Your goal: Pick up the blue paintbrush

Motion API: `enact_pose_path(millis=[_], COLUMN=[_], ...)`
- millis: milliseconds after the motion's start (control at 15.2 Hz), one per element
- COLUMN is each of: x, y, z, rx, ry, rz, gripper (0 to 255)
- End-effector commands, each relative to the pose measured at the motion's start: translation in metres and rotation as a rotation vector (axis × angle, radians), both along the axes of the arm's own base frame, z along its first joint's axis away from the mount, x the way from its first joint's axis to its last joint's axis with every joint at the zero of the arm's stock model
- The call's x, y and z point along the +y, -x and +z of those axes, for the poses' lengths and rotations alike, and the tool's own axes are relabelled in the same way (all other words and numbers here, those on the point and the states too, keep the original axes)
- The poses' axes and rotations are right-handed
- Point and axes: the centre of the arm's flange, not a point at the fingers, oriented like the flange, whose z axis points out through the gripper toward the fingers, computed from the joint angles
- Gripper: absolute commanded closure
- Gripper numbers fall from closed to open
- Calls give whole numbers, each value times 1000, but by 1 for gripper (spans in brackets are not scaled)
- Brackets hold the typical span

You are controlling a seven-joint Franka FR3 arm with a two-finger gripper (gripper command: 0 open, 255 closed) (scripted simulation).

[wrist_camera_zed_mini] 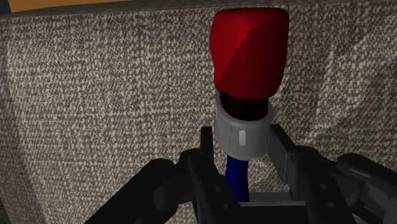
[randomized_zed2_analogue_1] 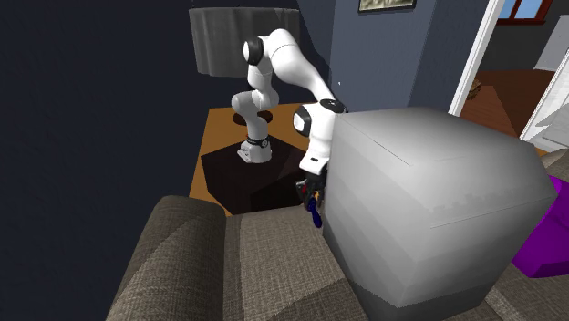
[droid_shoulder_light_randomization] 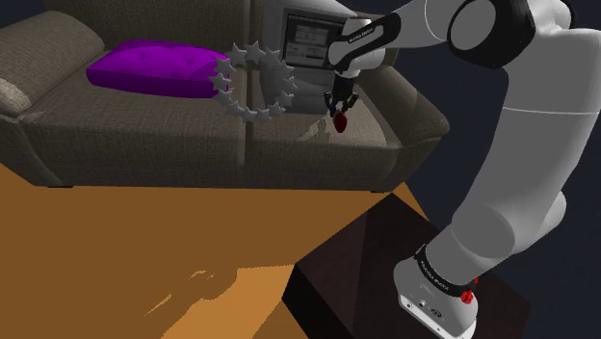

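Wrist view, clasped paintbrush [wrist_camera_zed_mini: 247,70], woven grey sofa [wrist_camera_zed_mini: 95,95]

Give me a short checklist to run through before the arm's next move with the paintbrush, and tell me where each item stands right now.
1. Fingers closed on the paintbrush: ok, the gripper clasps its grey collar.
2. Brush lined up with the fingers: ok, red bristles point straight out.
3. Brush off the sofa: ok, it seems; the tip hangs just above the seat.
4. Apart from the star ring: ok, the ring lies toward the shoulder view's left.
5. Grip tight enough not to slip: cannot tell.
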Motion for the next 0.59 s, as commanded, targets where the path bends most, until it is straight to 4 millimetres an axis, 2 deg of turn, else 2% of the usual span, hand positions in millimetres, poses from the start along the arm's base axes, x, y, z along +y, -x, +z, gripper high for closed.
enact_pose_path(millis=[0,528], x=[0,0], y=[0,0], z=[10,53], rx=[1,1], ry=[0,0], rz=[0,0], gripper=[255,255])
